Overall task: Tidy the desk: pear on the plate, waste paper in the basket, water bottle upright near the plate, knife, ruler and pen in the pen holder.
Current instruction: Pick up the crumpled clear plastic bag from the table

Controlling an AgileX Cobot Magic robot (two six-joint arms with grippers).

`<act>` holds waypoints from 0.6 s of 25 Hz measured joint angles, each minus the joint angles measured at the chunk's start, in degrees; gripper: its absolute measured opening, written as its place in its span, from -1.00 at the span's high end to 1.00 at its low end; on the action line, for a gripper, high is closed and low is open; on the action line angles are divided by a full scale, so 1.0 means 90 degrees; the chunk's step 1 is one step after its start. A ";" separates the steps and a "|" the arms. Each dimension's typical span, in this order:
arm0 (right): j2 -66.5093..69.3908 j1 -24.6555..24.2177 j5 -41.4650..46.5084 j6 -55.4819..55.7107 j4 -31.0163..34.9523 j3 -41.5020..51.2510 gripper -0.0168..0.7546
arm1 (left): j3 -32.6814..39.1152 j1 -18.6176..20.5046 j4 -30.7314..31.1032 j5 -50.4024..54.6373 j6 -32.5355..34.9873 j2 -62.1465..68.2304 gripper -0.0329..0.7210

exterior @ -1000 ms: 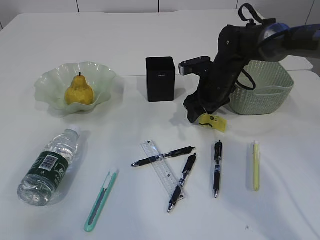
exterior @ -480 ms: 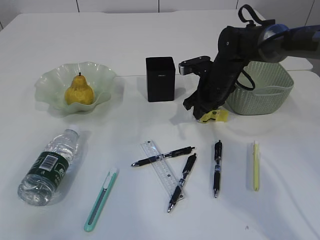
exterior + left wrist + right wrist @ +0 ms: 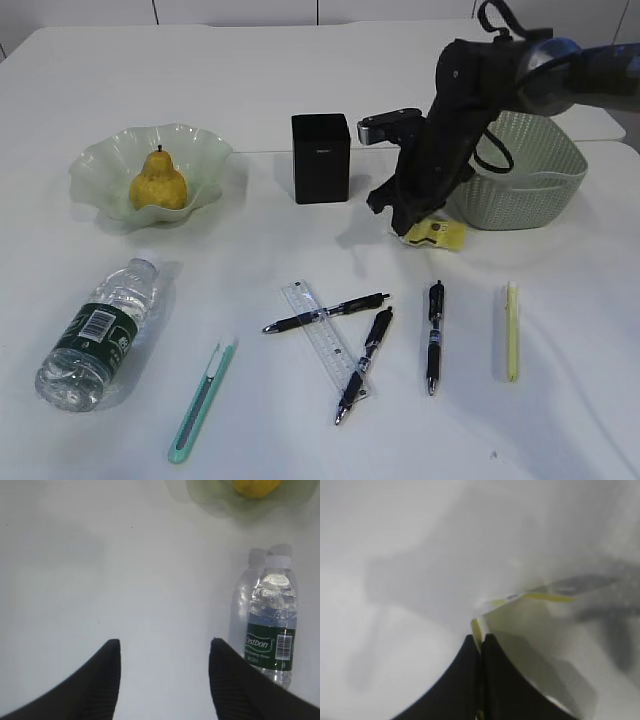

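Reaching down from the upper right of the exterior view, the right gripper (image 3: 413, 222) has its fingers pressed together on an edge of the yellow waste paper (image 3: 436, 233), which now hangs just clear of the white table (image 3: 300, 80) beside the green basket (image 3: 525, 190); a second ago the claw stood wider and lower over the paper, and it has since closed and risen slightly with the scrap. Nothing else has shifted: the pear (image 3: 158, 182) sits on the ruffled plate (image 3: 100, 165), the water bottle (image 3: 97, 335) lies on its side below the plate, the black pen holder (image 3: 321, 157) stands near the middle, and the knife (image 3: 202, 400), the ruler (image 3: 325, 338), three black pens (image 3: 326, 312) and a yellow pen (image 3: 512, 330) lie along the front. From the left wrist, the left gripper (image 3: 165, 665) hangs with its two dark fingers apart and nothing between them, over bare table, with the bottle (image 3: 270, 625) lying to one side and the pear (image 3: 256, 487) at the top edge. From the right wrist, blurred, the two black fingertips (image 3: 470, 680) meet with a strip of the yellow paper (image 3: 530, 597) pinched between them, the rest of the sheet spreading beyond the tips.
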 joint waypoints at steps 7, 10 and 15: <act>0.0000 0.0000 0.1219 0.0677 0.0000 -0.1258 0.92 | 0.0000 0.0000 -0.0029 0.0000 0.0000 0.0000 -0.13; 0.0000 0.0000 0.1451 0.0955 -0.0011 -0.1800 0.92 | 0.0000 0.0000 -0.0131 0.0000 0.0000 0.0000 -0.13; 0.0000 0.0000 0.1478 0.1250 -0.0087 -0.2580 0.92 | 0.0017 0.0000 -0.0170 -0.0123 0.0000 -0.0011 -0.13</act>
